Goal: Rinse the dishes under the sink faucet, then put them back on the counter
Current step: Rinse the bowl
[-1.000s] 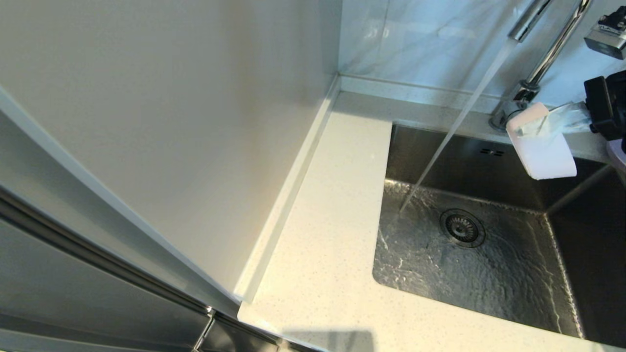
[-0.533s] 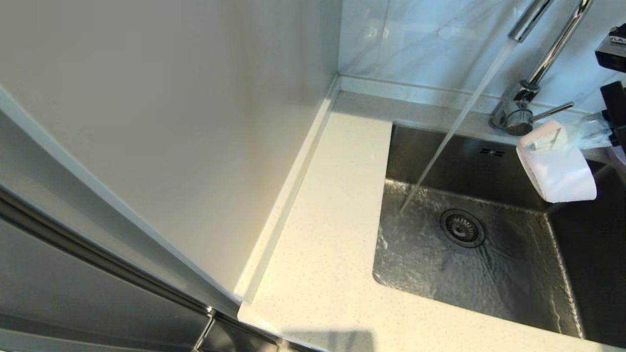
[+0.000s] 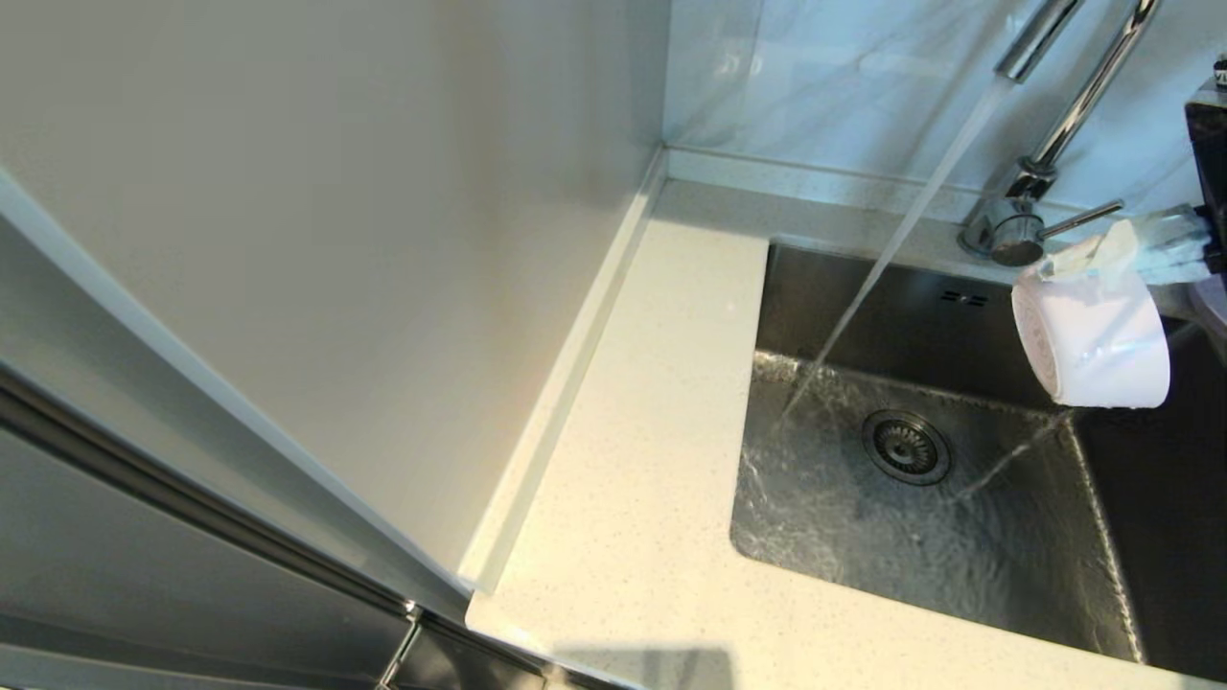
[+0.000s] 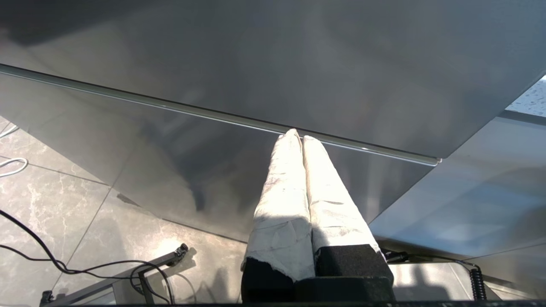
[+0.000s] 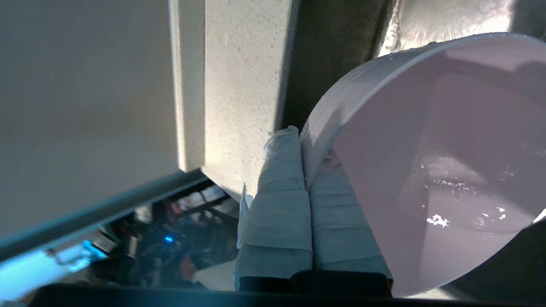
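My right gripper [image 3: 1093, 257] is shut on the rim of a pale bowl [image 3: 1093, 335], one taped finger inside and one outside. It holds the bowl over the sink [image 3: 959, 575] at the right, below the faucet's lever [image 3: 1083, 218]. The bowl lies tipped on its side, base toward the left, and a thin trickle [image 3: 1007, 460] runs from it into the basin. In the right wrist view the gripper [image 5: 300, 136] pinches the wet bowl [image 5: 426, 149]. The chrome faucet [image 3: 1083, 96] is running; its stream [image 3: 891, 249] lands left of the drain [image 3: 906, 447], clear of the bowl. My left gripper [image 4: 297, 137] hangs shut and empty.
The speckled counter [image 3: 633, 460] runs along the sink's left side, with a cream wall panel [image 3: 335, 240] beside it. A lilac edge of something [image 3: 1213, 307] shows at the far right. The left gripper is parked near a steel cabinet front [image 4: 213, 170], above a tiled floor with cables.
The right gripper has rolled the bowl onto its side and shifted it slightly right, uncovering the faucet lever. Water now trickles out of the bowl. The left arm has not moved.
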Robot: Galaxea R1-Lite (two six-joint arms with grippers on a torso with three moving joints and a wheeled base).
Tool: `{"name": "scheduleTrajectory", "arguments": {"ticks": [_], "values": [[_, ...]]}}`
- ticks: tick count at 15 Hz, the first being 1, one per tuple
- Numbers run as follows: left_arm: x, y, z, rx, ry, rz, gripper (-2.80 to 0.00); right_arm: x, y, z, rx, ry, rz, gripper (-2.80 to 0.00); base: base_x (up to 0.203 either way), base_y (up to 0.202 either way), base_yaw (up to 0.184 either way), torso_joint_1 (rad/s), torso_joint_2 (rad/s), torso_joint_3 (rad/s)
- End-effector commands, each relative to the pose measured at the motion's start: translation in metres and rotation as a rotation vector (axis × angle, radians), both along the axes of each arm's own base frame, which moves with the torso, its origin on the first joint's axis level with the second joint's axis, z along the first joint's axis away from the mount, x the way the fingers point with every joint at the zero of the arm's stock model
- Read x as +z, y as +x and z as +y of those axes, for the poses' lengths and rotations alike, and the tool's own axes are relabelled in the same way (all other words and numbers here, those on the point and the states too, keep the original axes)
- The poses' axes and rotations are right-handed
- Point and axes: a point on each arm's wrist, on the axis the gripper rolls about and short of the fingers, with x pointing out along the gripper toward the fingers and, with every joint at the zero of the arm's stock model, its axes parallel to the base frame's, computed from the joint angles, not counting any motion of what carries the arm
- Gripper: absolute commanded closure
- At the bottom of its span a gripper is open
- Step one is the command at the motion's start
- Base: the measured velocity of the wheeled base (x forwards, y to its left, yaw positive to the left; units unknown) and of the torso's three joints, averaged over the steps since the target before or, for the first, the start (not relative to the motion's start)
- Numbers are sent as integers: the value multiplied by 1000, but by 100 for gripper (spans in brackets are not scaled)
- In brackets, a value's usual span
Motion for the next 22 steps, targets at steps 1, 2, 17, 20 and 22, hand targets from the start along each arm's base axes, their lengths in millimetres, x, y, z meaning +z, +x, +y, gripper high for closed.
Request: {"name": "scheduleTrajectory", "arguments": {"ticks": [1, 2, 17, 20, 22], "values": [[0, 0, 0, 0, 0, 0, 0, -9, 16, -2, -60, 75, 91, 0, 0, 0, 0, 0, 0, 0], [0, 0, 0, 0, 0, 0, 0, -12, 26, -3, -92, 108, 112, 0, 0, 0, 0, 0, 0, 0], [0, 0, 0, 0, -1, 0, 0, 22, 65, -30, -343, 413, -117, 0, 0, 0, 0, 0, 0, 0], [0, 0, 0, 0, 0, 0, 0, 20, 64, -28, -305, 428, -93, 0, 0, 0, 0, 0, 0, 0], [0, 0, 0, 0, 0, 0, 0, 19, 65, -26, -215, 458, -68, 0, 0, 0, 0, 0, 0, 0]]}}
